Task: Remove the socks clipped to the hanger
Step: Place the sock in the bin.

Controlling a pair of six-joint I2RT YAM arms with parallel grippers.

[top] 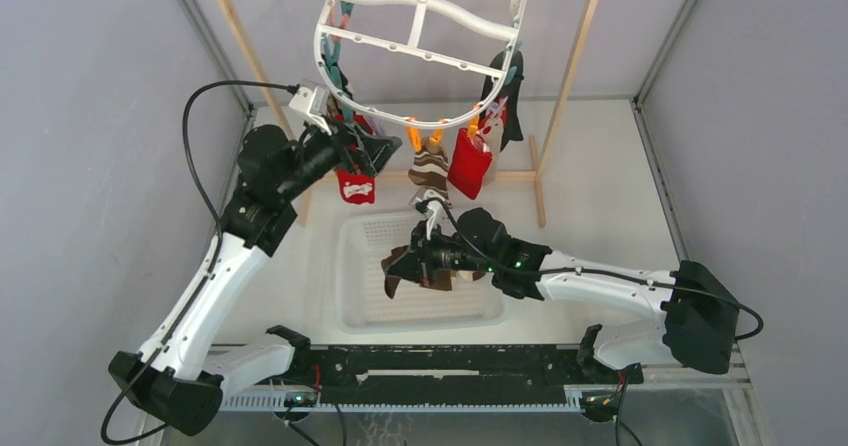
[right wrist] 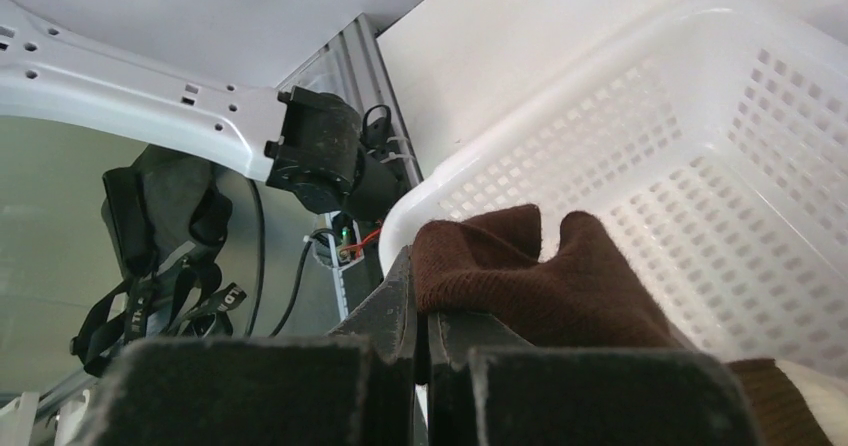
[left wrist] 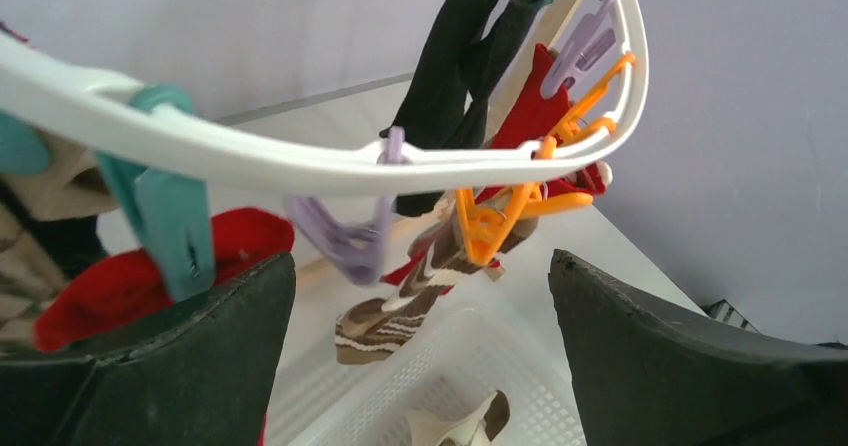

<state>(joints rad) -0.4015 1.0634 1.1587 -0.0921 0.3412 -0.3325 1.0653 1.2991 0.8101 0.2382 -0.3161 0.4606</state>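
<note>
Now the right gripper (right wrist: 420, 306) pinches a brown sock (right wrist: 560, 286) tight over the basket (right wrist: 700, 116). The left gripper (left wrist: 420, 259) gapes wide and empty by the red sock (left wrist: 110, 286) on the hanger (left wrist: 300, 166). The risk is that it grabs the clip (left wrist: 170, 226) too, and the hanger swings.

One dark brown sock (right wrist: 560, 286) pinched tight in the right gripper (right wrist: 420, 311), fabric bunched above the fingers (paler patch at lower right corner). A white perforated basket (right wrist: 740, 136) lies just behind it. A white arm link (right wrist: 130, 101) with a black joint sits upper left.
</note>
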